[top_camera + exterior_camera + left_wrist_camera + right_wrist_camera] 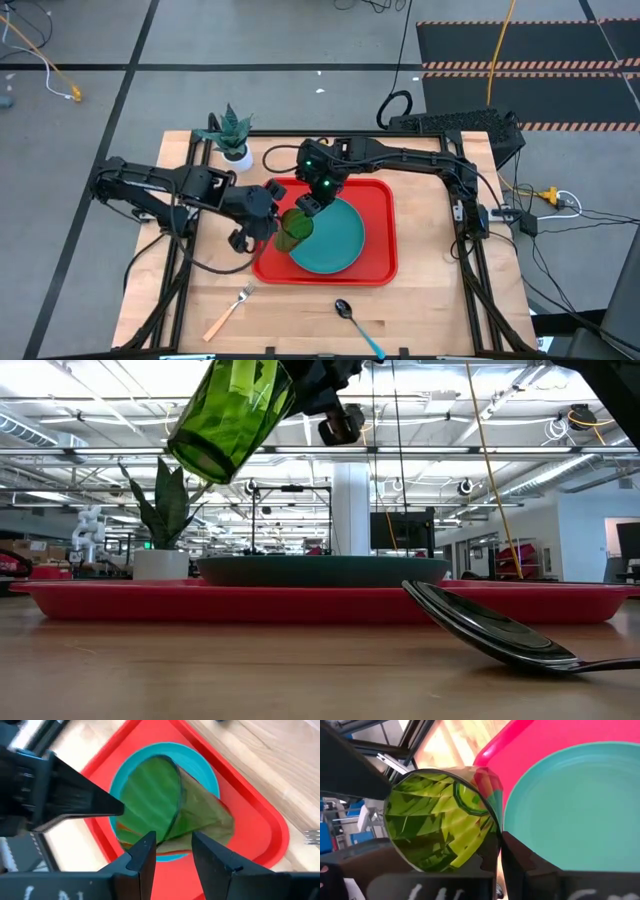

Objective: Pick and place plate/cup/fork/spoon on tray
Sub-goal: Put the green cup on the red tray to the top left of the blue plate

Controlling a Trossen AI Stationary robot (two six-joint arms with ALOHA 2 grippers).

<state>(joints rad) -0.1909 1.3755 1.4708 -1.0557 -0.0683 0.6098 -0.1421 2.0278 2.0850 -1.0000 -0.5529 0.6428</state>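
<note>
The green cup (294, 228) hangs tilted above the left end of the red tray (385, 230), beside the teal plate (340, 240), which lies flat in the tray. My right gripper (305, 205) is shut on the cup's rim. My left gripper (270, 222) is slightly open with nothing between its fingers. Its tips (174, 847) stand right at the cup's side wall (185, 810); I cannot tell if they touch. The fork (230, 310) and spoon (355, 322) lie on the table near its front edge. My right gripper (497, 862) pinches the cup's rim (495, 827), one finger inside the mouth and one finger (530, 865) outside. The fingers slant down from the far right, along the cup's length. The cup (230, 415) is lifted clear, tilted with its base down and toward the table's left.
A white pot with a green plant (233, 140) stands at the table's far left, behind the tray. The spoon's bowl (500, 635) lies close to the low camera. Bare wood lies to the right of the tray and along the front.
</note>
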